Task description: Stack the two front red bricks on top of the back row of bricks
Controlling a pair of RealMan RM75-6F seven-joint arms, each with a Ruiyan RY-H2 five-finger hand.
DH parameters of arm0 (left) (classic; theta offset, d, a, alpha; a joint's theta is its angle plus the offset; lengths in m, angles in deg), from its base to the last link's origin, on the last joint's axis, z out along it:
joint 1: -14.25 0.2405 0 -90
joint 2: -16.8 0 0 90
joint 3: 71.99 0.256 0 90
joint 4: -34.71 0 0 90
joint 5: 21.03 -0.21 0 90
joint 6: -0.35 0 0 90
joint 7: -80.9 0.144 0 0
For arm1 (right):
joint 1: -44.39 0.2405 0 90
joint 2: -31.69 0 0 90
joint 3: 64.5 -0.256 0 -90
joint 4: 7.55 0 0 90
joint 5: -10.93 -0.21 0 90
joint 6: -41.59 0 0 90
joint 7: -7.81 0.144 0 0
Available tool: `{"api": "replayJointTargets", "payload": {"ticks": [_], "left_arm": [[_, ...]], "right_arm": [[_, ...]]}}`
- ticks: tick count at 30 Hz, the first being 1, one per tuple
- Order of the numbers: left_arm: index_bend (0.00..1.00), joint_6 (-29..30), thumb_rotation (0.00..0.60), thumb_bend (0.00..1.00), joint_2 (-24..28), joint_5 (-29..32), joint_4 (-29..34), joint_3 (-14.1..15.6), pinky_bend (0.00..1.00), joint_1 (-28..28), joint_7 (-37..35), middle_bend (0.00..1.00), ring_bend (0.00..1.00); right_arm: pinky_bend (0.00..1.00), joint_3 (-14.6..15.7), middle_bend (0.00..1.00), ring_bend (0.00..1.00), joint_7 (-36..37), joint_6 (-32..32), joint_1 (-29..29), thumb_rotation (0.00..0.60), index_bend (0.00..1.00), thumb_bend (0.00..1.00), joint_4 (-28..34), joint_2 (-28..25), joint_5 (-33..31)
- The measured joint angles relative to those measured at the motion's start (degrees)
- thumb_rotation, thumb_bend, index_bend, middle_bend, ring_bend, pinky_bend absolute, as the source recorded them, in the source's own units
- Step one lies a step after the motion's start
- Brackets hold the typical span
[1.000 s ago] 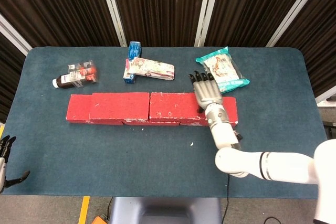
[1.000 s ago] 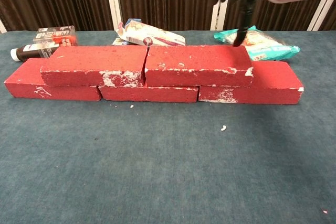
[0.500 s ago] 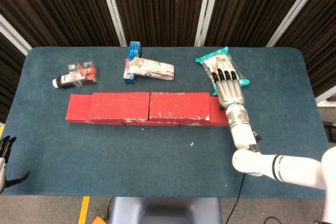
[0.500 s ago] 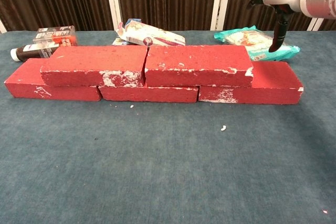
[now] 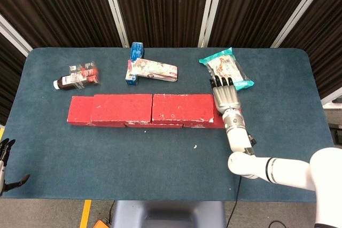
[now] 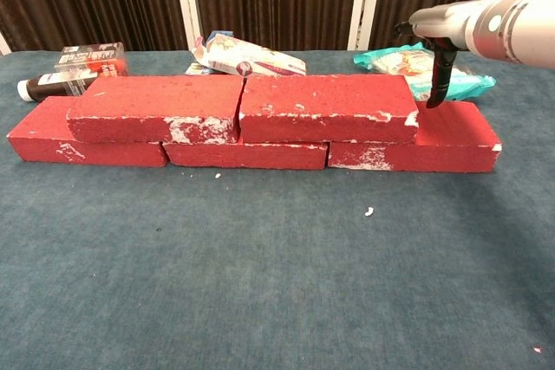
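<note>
Two red bricks (image 6: 243, 106) sit end to end on top of the lower row of bricks (image 6: 251, 152), butted at a centre seam; lower row runs across mid-bench, both ends jutting past the upper pair. By the layout, stacking looks done or nearly so; step in hand reads as a final check or nudge at the right end. Right hand (image 5: 226, 95) hovers over the exposed right end of the lower row, just beside the right upper brick's end face. Its fingers (image 6: 440, 75) extended forward, close together, only the thumb hanging downward, holding nothing; chest view shows the dark thumb tip just above the lower brick, contact not certain. Left hand (image 5: 5, 159) at the near left corner off the bench (image 5: 160, 158), fingers slightly apart, empty. Behind the bricks: teal snack packet (image 5: 226, 69), white pouch (image 5: 153, 70) with blue box (image 5: 135, 60), dark bottle (image 5: 76, 77) with small carton. Small white crumbs on the cloth in front. Next move, if any: press the right upper brick's end leftward to square the seam, or lift the hand clear without knocking the upper course.
</note>
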Motion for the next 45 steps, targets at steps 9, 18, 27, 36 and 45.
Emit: {"api": "replayJointTargets", "payload": {"ticks": [9,18,27,36,45], "left_arm": [[0.00,0.0,0.600,0.18,0.1,0.2,0.1,0.0,0.04,0.1,0.0,0.00,0.00],[0.00,-0.1,0.600,0.18,0.1,0.5,0.2,-0.1,0.04,0.1,0.0,0.00,0.00],[0.00,0.1,0.600,0.18,0.3,0.5,0.2,-0.1,0.04,0.2,-0.2,0.00,0.00],[0.00,-0.4,0.600,0.18,0.2,1.0,0.0,-0.3,0.04,0.0,-0.1,0.00,0.00],[0.00,-0.4,0.600,0.19,-0.5,0.5,-1.4,-0.7,0.04,-0.5,-0.5,0.00,0.00]], "right_arm": [[0.00,-0.7,0.06,0.00,-0.4,-0.6,-0.1,0.600,0.05,0.03,-2.0,1.8,0.2],[0.00,-1.8,0.06,0.00,-0.4,-1.2,-0.2,0.600,0.05,0.03,-3.1,3.4,1.0],[0.00,-2.7,0.06,0.00,-0.5,-1.3,-0.4,0.600,0.05,0.03,-3.0,3.8,1.0],[0.00,-3.1,0.06,0.00,-1.0,-1.2,-0.9,0.600,0.05,0.03,1.0,0.9,0.3],[0.00,-2.4,0.06,0.00,4.9,5.7,-7.3,0.600,0.06,0.03,18.5,-8.2,11.2]]}}
